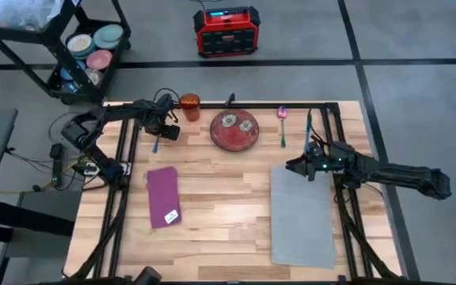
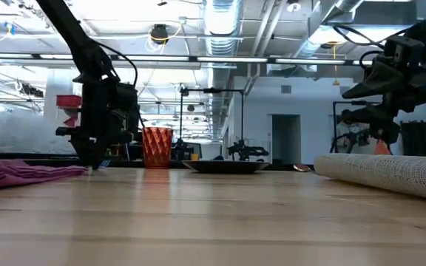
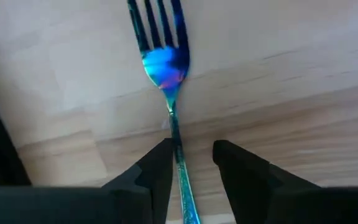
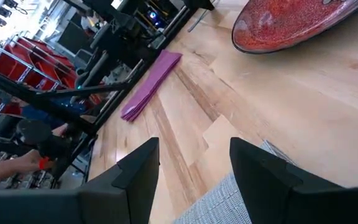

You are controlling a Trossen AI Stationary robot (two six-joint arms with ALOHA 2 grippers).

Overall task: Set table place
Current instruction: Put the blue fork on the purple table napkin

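Blue fork (image 3: 173,93) between left gripper's (image 3: 192,165) spread fingers — on table (image 1: 220,206).

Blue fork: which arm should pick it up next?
Left. Its hand is open astride the fork's handle on the table. The right hand is open, far off at the grey mat's corner.

Setting: robotics lab. Grey floor with taped lines, exposed ceiling ducts (image 2: 220,22), wheeled cart (image 1: 70,47), camera stands in background.
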